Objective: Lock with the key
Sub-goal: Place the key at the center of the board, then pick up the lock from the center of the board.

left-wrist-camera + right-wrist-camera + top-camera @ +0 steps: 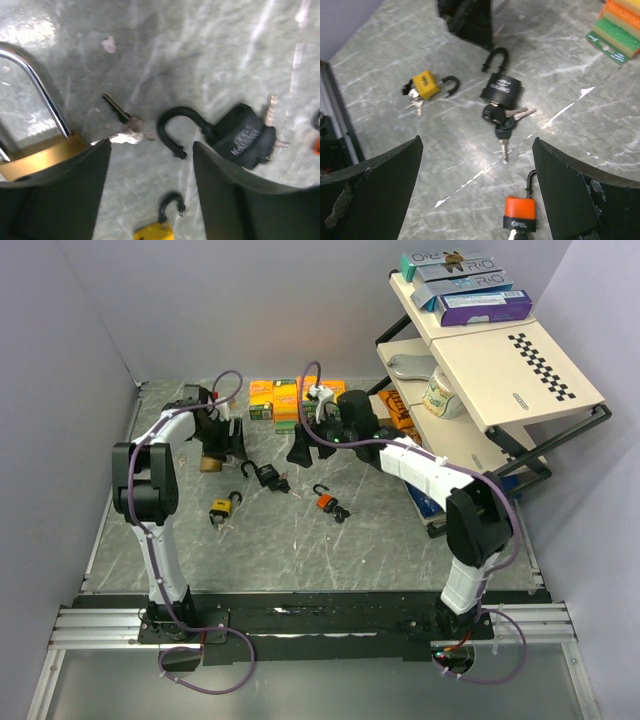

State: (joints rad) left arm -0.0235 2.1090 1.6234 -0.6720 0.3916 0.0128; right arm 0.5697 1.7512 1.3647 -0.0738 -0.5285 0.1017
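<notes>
Left wrist: both arms' jaws spread, gripping nothing (brass padlock [42, 156] beside left's).

Bright, even overhead light.
My left wrist view is motion-blurred, glare streaking the tabletop [240, 45]; my right view is sharper.

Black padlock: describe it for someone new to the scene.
On the grey table, four padlocks lie loose. The black padlock is the all-dark one, shackle open, keys at its base; beside it lie a brass padlock, yellow padlock and orange padlock.
</notes>
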